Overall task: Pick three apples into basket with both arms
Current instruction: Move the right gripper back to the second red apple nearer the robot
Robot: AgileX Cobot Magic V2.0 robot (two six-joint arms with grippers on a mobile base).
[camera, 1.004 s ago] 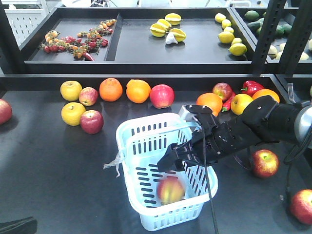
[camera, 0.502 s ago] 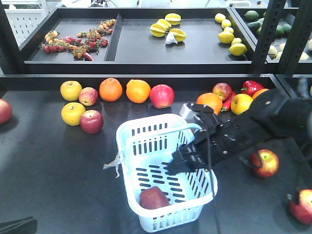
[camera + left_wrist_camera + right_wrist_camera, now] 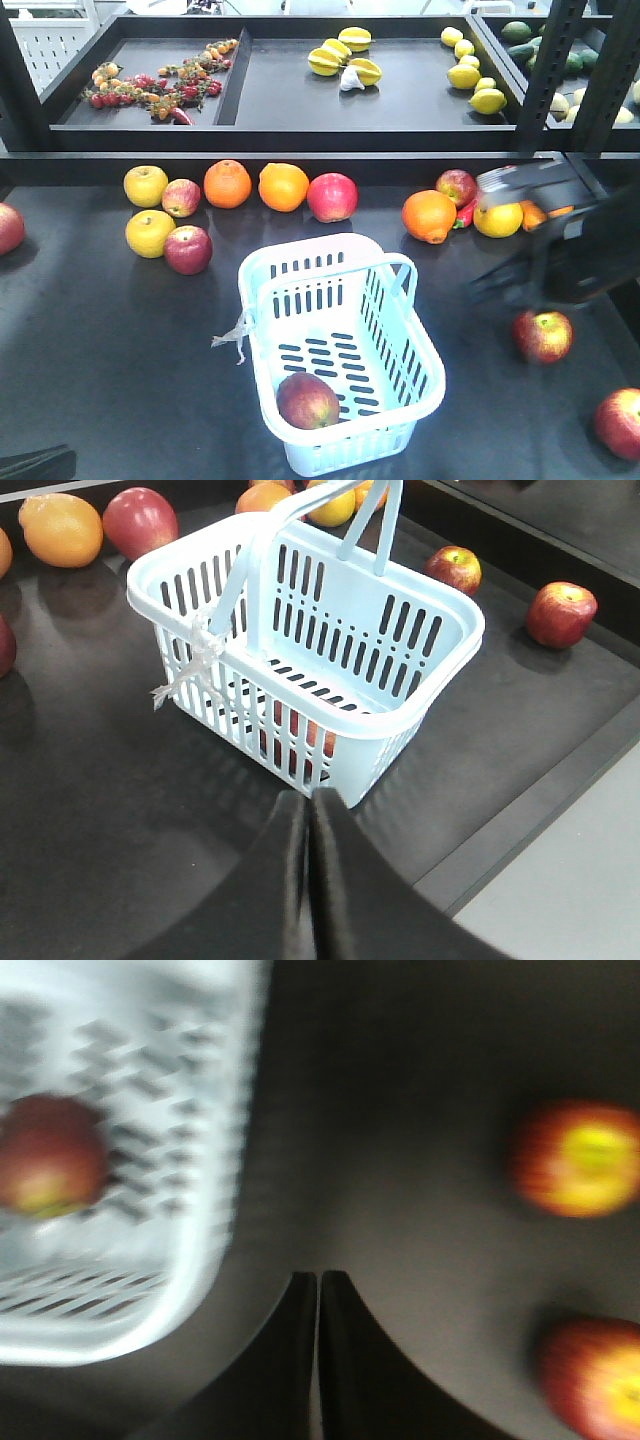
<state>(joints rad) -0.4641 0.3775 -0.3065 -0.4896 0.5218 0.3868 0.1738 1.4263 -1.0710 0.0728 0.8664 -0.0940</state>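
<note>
— At lower centre of the front view, what do you log?

— I log the basket point(image 3: 262, 300) upright on the dark deck point(image 3: 100, 360), with one apple point(image 3: 307, 400) resting on its slotted floor against the near wall. By my count that is one of three. My right arm point(image 3: 565, 260) shows as a blur at right of frame, outside the rim. Below it lie the mid-right apple point(image 3: 542, 335) and, at lower right, the corner apple point(image 3: 620, 422). Both are well apart from the basket, with bare deck between.

— And the left wrist view?

— My left claw point(image 3: 308, 798), at bottom centre, is clenched on nothing, just short of the basket's near corner. I judge it is held back so the mouth is free. Both hoop handles point(image 3: 258, 545) stand raised toward the top of frame, so a drop wants to come through the near half. The deck's front edge point(image 3: 520, 810) runs along lower right, with little room beyond it.

— Right wrist view?

— Blurred. My right claw point(image 3: 318, 1278), at bottom centre, is closed and empty. It is over bare deck, between the basket wall at left and those two apples at right. Room to open looks ample. The corner apple sits nearest the front edge, and I suspect a clumsy nudge could send it over.
</note>
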